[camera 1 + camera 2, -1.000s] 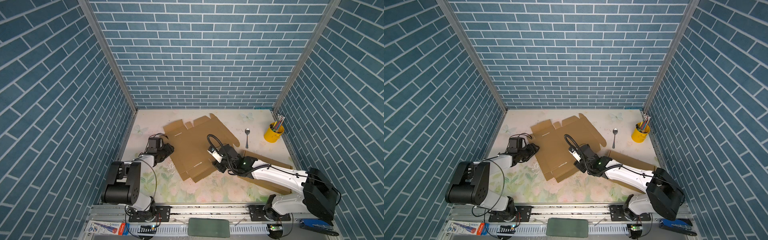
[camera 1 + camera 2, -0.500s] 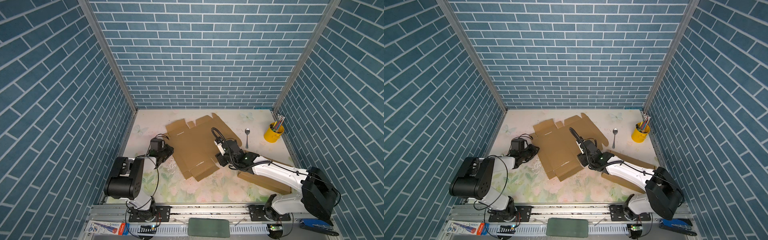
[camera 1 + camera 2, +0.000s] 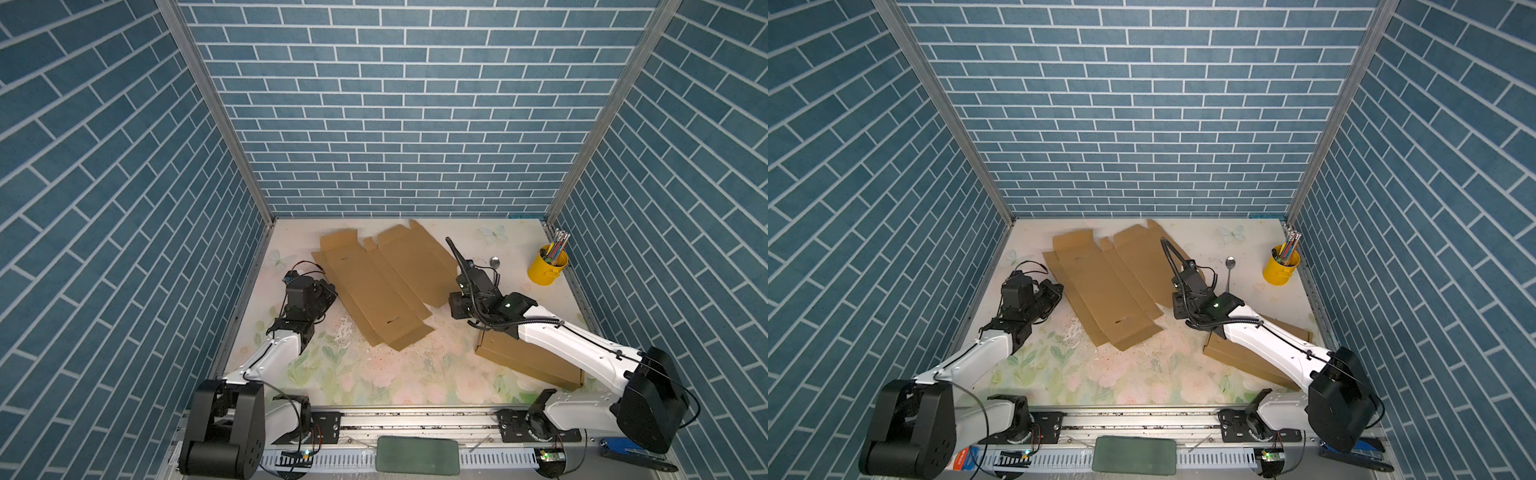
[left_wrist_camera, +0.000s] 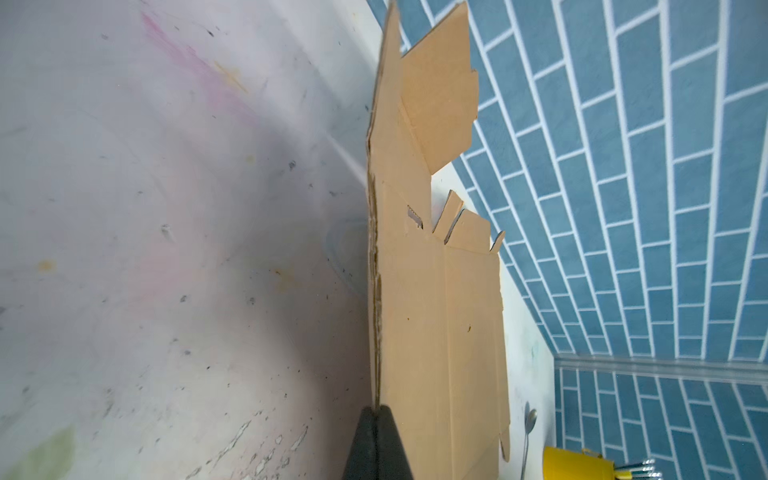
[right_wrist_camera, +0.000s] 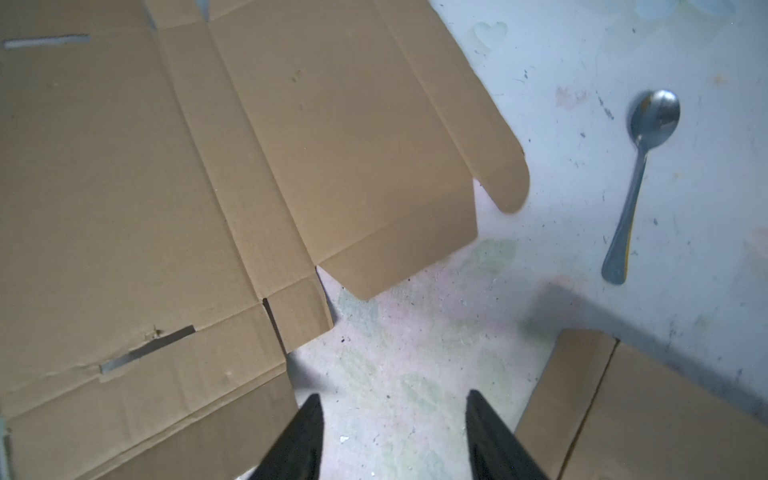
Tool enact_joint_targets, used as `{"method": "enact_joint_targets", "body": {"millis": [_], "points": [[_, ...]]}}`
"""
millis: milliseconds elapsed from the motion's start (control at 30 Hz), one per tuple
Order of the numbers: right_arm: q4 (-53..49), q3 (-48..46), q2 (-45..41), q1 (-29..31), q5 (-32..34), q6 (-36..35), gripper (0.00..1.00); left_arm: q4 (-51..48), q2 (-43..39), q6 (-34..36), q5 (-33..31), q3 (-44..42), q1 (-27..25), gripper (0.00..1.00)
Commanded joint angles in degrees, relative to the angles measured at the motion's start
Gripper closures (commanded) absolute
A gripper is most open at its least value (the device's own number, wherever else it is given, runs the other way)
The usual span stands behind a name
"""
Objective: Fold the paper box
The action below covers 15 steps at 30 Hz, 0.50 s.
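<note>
Since a second ago my right fingers (image 5: 299, 440) have backed off the paper box (image 3: 386, 286) and my left fingers (image 4: 365, 440) have closed.

I see the box as an unfolded sheet of plain brown corrugated card, its left side lifted off the floral tabletop (image 3: 374, 374), left of the middle and towards the back wall, set on a diagonal. Long straight creases divide it into panels. Short flaps and rounded tabs stick out at both ends, and two narrow slots are cut through it.

My left fingers are clenched at the sheet's left edge. In the left wrist view the corrugated edge runs straight into the seam between them, so they pinch it.

My right fingers are spread apart with nothing between them, over bare tabletop just off the sheet's right corner. Beside them lies a second piece of brown card (image 3: 528, 361), partly under my right arm. A metal spoon (image 5: 640, 174) and a yellow cup (image 3: 546, 270) of pencils sit further right.
</note>
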Motion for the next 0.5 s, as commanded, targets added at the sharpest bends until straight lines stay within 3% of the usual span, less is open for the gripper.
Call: {"method": "enact_joint_targets", "body": {"millis": [0,100,167,300,467], "points": [[-3.2,2.9,-0.7,-1.3,-2.9,9.7,0.56,-1.7,-4.5,-8.5,-7.9,-4.0,-0.2,1.00],[-0.3,1.8,-0.7,-2.2,-6.6,15.0,0.66,-5.5,-10.0,-14.5,-14.7,-5.4,-1.9,1.00],[2.8,0.7,-0.3,-2.2,-9.5,17.7,0.65,-8.6,-12.9,-16.5,-19.8,-5.1,-4.4,1.00],[5.8,0.9,2.5,-2.2,-16.1,26.6,0.41,-13.3,-14.9,-24.5,-29.4,-4.0,-10.9,1.00],[13.9,-1.4,3.5,-2.2,-21.5,35.6,0.27,-16.8,-14.5,-26.8,-34.6,-1.8,-19.0,1.00]]}}
